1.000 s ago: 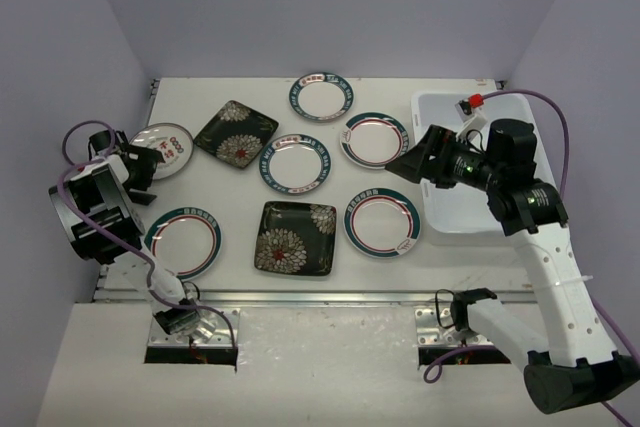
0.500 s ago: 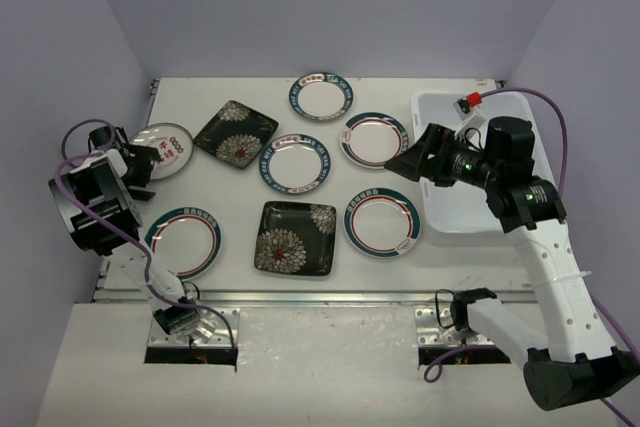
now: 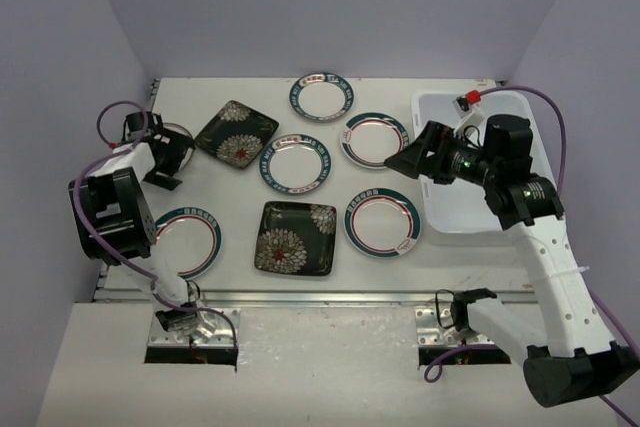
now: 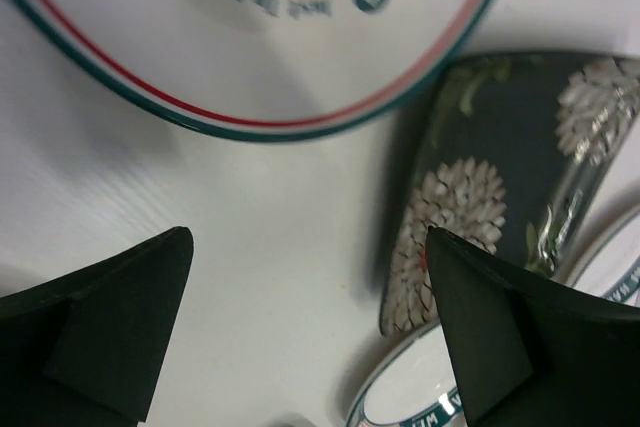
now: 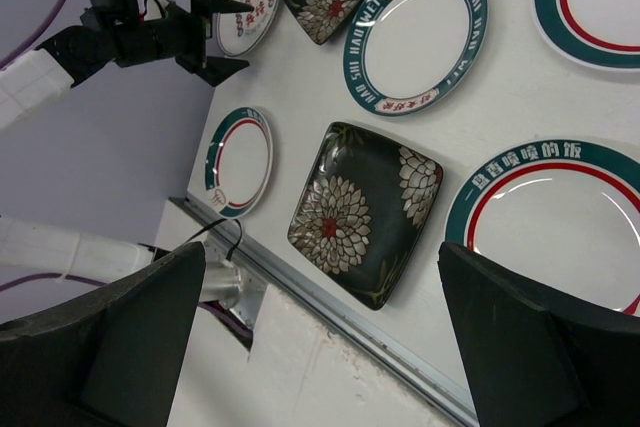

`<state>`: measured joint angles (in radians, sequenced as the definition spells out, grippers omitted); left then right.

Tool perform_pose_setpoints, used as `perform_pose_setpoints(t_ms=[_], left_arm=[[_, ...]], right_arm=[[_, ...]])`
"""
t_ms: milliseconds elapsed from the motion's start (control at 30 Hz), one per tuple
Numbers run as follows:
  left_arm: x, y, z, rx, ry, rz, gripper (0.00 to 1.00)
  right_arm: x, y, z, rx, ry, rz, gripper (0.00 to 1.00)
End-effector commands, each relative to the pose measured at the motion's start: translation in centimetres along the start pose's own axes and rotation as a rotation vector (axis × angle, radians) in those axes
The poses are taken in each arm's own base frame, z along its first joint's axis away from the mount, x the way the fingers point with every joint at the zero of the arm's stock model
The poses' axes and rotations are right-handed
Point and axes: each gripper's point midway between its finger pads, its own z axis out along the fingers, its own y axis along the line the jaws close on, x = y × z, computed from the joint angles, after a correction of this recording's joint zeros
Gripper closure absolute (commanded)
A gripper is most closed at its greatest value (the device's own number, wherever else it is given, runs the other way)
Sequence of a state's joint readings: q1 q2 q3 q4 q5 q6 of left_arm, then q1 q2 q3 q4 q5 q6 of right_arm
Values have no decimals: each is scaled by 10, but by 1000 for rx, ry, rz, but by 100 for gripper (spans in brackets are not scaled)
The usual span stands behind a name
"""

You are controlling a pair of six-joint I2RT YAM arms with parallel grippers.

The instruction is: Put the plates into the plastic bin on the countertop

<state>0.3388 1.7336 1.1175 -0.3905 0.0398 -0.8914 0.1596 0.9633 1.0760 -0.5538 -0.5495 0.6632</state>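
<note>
Several plates lie on the countertop. Round teal-rimmed ones are at the back, centre, centre right, front right and front left. Two square black floral plates lie among them. The red-medallion plate lies at the far left, mostly hidden under my left gripper, which is open just above its edge. The plastic bin stands at the right. My right gripper is open and empty, raised beside the bin's left wall.
A metal rail runs along the table's near edge. Purple walls close in the left, back and right. A purple cable arcs over the bin's far right corner. In the right wrist view the front square plate appears between the fingers.
My left gripper has swung from the table's left edge back and right, over the medallion plate. My right gripper has barely moved.
</note>
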Motion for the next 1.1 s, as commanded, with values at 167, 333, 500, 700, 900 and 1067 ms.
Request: perform_pose_setpoints(t_ms=[167, 333, 500, 700, 900, 1067], left_arm=[[53, -62, 15, 89, 64, 63, 0], [70, -67, 35, 35, 77, 55, 0], [71, -71, 48, 51, 70, 55, 5], [76, -62, 63, 26, 82, 55, 41], [78, -58, 66, 30, 80, 44, 73], [76, -69, 59, 67, 84, 32, 100]], right_arm=[[-21, 12, -2, -30, -62, -43, 1], [-20, 13, -4, -24, -58, -51, 1], [-22, 13, -6, -17, -57, -66, 1], [-24, 14, -6, -11, -45, -61, 1], [-27, 15, -7, -6, -55, -61, 1], [-25, 14, -6, -5, -54, -39, 1]])
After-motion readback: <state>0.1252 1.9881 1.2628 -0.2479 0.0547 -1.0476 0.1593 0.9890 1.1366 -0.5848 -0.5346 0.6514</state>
